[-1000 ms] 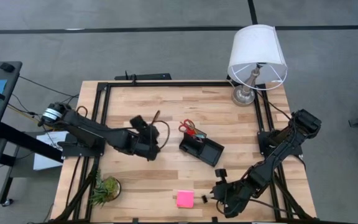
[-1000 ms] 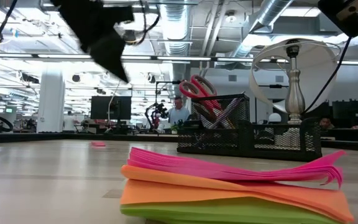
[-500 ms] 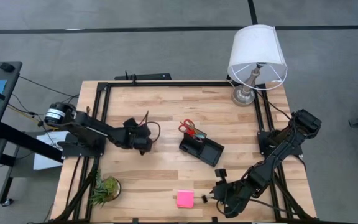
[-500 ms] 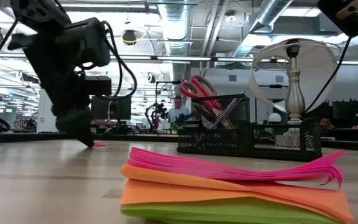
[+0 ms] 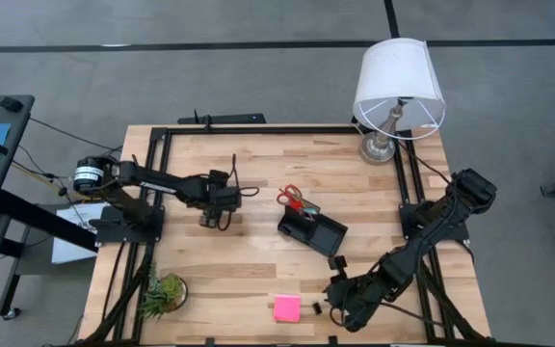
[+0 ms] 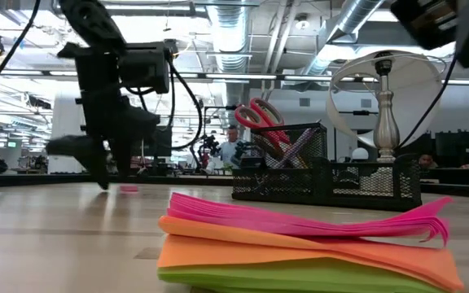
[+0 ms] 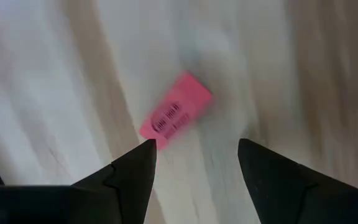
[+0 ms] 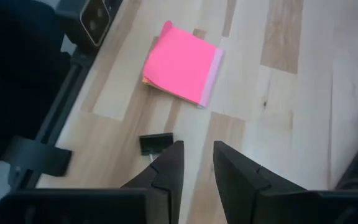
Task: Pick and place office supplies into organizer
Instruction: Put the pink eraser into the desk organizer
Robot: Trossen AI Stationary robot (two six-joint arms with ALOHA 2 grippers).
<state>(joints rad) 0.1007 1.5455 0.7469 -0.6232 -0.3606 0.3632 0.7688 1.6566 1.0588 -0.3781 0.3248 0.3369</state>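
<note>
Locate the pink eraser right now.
The pink eraser lies flat on the table's left half, under the open left claw, left of the organizer.

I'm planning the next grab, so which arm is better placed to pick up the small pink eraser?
The left. Its gripper hangs open directly over the small pink rectangular eraser on the wooden table. The right gripper is at the opposite near corner, by the pink sticky-note pad.

Eraser: pink eraser (image 7: 175, 112), dark print on top, lying slanted on the pale wooden table (image 7: 55, 81).
My fingers (image 7: 132, 177): spread apart, one tip right at the eraser's near end.
Grip: nothing held.
</note>
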